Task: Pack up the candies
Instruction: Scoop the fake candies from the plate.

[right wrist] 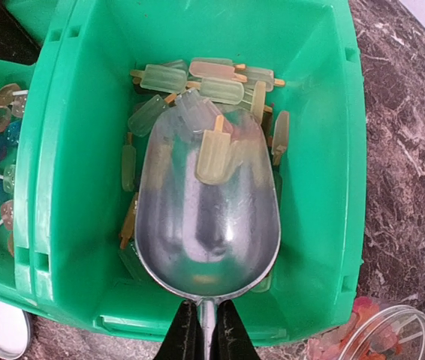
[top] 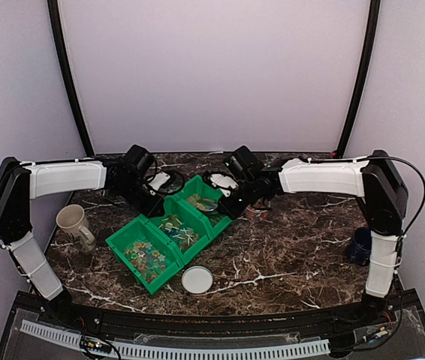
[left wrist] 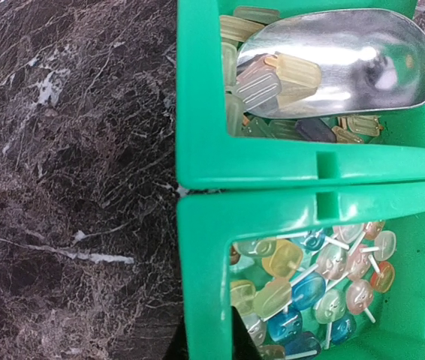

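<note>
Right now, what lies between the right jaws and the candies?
A scoop: the jaws grip its handle, its bowl lies among the candies in the bin. The right wrist view shows it.

Candies (right wrist: 221, 90) partly hidden under scoop (right wrist: 209, 225)

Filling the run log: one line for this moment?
right claw: shut on scoop | scoop: in end compartment of bin, few candies inside | left claw: shut

The top camera looks down from behind over the whole table (top: 287, 259), while both wrist cameras look down close on the green bin (left wrist: 197, 112), sharing the scoop (right wrist: 209, 225).
</note>
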Controlling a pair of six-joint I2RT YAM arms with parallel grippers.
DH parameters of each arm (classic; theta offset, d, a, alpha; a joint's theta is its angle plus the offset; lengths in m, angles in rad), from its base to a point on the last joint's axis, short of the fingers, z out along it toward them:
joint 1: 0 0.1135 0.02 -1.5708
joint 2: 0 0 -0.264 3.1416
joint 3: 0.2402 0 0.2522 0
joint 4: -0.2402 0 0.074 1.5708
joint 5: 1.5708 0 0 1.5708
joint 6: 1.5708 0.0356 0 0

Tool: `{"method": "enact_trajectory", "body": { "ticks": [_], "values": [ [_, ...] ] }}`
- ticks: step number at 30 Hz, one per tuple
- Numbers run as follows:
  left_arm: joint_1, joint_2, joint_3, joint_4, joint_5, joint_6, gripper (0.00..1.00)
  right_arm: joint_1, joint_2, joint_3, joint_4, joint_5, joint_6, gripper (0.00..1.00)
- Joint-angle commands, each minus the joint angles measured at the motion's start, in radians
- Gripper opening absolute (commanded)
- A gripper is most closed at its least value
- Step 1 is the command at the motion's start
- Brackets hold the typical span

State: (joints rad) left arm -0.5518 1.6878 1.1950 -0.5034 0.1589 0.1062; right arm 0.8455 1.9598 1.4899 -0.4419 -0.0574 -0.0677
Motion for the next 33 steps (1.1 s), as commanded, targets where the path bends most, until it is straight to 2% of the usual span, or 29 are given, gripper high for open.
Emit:
{"method": "enact_trajectory", "body": {
  "ticks": [1,9,17,33],
  "values": [
    [-0.020,-0.085,0.043,0.117,0.176,0.001,0.00,0.039,0.023,-0.088,0.157,0.118,-0.098,0.00],
    [-0.014,-0.082,0.036,0.094,0.121,-0.049,0.00,0.052,-0.070,-0.313,0.475,0.187,-0.109,0.00],
    [-0.001,-0.097,0.005,0.103,0.134,-0.070,0.00,0.041,-0.151,-0.475,0.667,0.178,-0.083,0.00],
    [0.001,-0.116,-0.061,0.159,0.089,-0.105,0.00,0.033,-0.315,-0.593,0.710,0.217,-0.053,0.00]
  ]
}}
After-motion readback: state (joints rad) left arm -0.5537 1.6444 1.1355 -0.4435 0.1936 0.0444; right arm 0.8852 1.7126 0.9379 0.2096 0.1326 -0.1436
